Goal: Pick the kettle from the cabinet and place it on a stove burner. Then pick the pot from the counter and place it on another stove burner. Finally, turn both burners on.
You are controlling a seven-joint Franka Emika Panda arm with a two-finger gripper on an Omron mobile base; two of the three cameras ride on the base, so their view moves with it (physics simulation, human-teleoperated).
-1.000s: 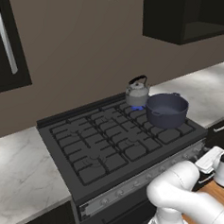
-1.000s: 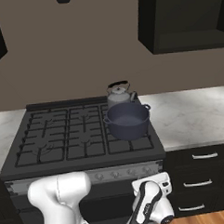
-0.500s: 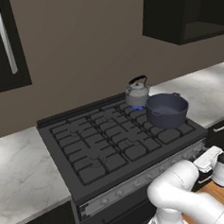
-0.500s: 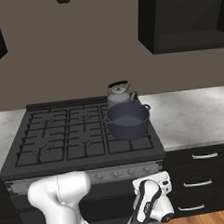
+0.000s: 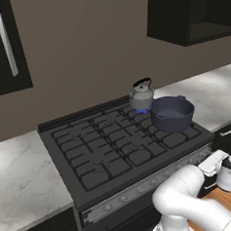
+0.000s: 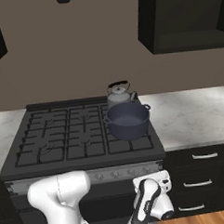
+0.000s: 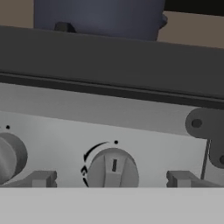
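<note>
Claw (image 7: 112,179) sits low at the range's front panel, fingers spread wide apart, nothing between them. In hand view the two dark fingertips (image 7: 41,178) flank a grey knob (image 7: 113,169) w/ its pointer mark straight up; the knob lies dead centre betw. the tips, not touched as far as can be told. A 2nd knob (image 7: 9,156) is off to the claw's left, cut by the frame edge. Silver control panel (image 7: 109,118) runs behind both, dark range edge above it.

Pot (image 6: 128,120) is up above & beyond the claw, on the front-right burner grate (image 6: 134,143) of the range; its blue-grey wall (image 7: 98,17) shows at the top of hand view. Kettle (image 6: 119,94) stands just behind the pot, farther from the claw, on the rear-right burner; a faint blue glow shows under it in left base view (image 5: 142,110). Kettle (image 5: 141,95) & pot (image 5: 172,113) are close, looks like a small gap, can't tell for sure.

Remaining stove burners (image 5: 107,147) lie up & to the claw's left. Marble desk (image 6: 193,116) stretches to the claw's right, above the dark drawers (image 6: 201,172). Cabinet (image 6: 183,19) hangs high above, to the right. Wrist & hand (image 6: 153,202) hang in front of the oven face.
</note>
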